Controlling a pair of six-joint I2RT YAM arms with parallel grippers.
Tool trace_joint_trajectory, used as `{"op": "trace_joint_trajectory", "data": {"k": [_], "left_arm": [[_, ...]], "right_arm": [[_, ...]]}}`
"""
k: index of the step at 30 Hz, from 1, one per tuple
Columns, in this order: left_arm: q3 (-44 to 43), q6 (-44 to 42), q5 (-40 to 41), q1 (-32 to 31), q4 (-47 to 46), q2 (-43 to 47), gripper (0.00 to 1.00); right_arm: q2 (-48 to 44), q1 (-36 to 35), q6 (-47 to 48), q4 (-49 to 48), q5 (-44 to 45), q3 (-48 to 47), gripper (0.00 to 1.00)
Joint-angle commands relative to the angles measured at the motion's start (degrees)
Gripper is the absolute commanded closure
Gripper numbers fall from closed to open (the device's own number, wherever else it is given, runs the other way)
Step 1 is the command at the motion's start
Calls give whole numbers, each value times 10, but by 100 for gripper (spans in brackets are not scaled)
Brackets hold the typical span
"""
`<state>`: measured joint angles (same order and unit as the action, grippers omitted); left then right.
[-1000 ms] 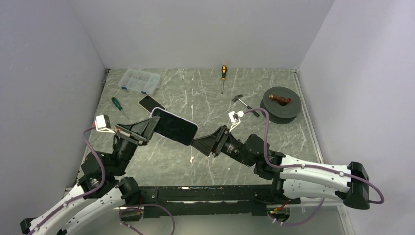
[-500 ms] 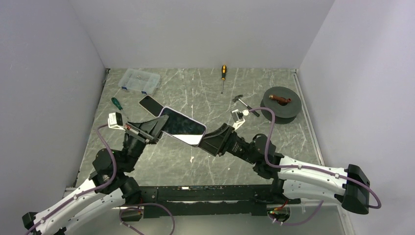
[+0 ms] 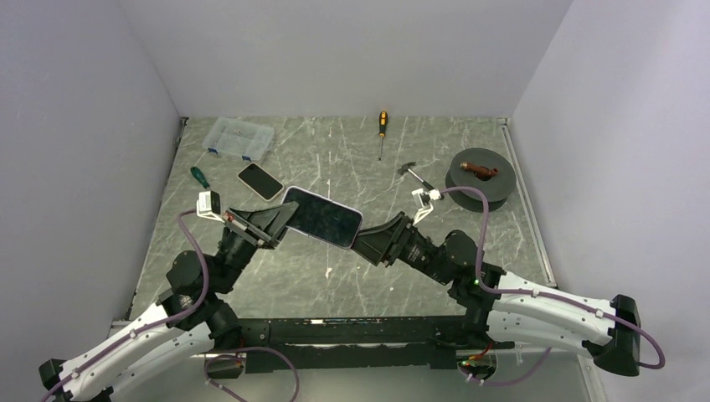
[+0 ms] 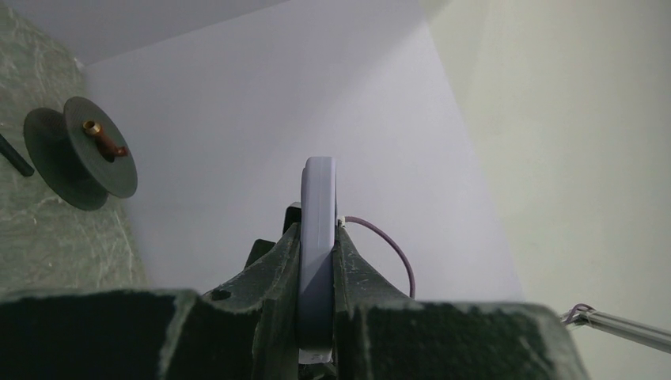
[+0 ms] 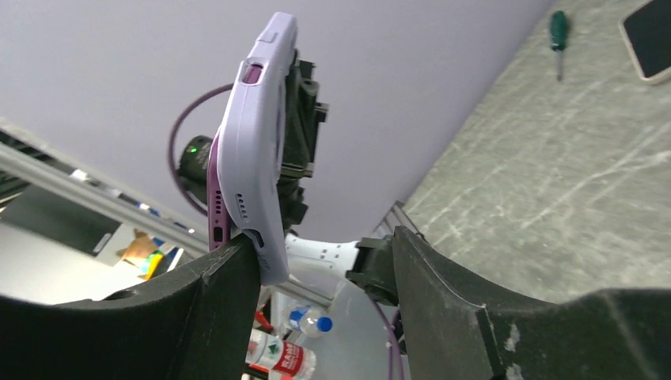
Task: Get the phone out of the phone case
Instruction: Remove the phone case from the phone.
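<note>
Phone with dark glass screen sits in lilac rubbery phone case; the pair is held in the air at centre frame of the top view, above the grey marbled table, screen facing up.

Left gripper: jaws narrow, clamped on the case's edge at one short end; left wrist view shows the case edge-on between the two fingers.

Right gripper: jaws wide apart; only the finger at lower left of the right wrist view touches the case's bottom corner; the other finger stands well apart from it.

Right wrist view: a darker purple strip shows beside the lilac rim at the port end; probably the phone body; cannot tell whether it has lifted from the case.

Handling judgement: phone stiff, smooth, glass-fronted, so slippery and breakable if dropped from this height; case looks flexible and grippy, likely to stretch and peel at a corner. Best hold: keep one gripper on the case wall, push or peel the case lip at the free corner, then take the phone by its long edges, not the screen.

Elsewhere: a second dark phone lies flat on the table, upper left of centre.
</note>
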<state>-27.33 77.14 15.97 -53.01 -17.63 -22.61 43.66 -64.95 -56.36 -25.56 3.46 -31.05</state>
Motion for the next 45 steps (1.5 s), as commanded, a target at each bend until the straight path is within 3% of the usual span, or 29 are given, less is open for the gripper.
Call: {"op": "trace_joint_trajectory", "data": {"k": [1,12,18,22,26,30,33,45], "left_arm": [[-22,-16,-60,-7,6,-16,100],[-16,-6,-90,-7,-52,-37,100],[0,0,-92,-6,-85,-34,100],[8,0,-92,-6,-106,-32,100],[10,4,-90,-6,-97,-26,100],[3,-3,-91,-7,-82,-16,100],[-5,-12,-90,-6,-66,-9,100],[4,-13,-64,-7,-55,2,100]], "right_arm": [[9,4,17,39,63,-56,40],[40,56,-94,-233,-57,50,55],[103,68,-155,-380,-115,57,57],[131,69,-173,-451,-141,52,63],[113,67,-148,-423,-154,42,65],[25,54,-60,-179,-77,8,54],[-3,48,-22,-104,-41,-11,51],[22,47,-77,-122,-85,-10,63]]}}
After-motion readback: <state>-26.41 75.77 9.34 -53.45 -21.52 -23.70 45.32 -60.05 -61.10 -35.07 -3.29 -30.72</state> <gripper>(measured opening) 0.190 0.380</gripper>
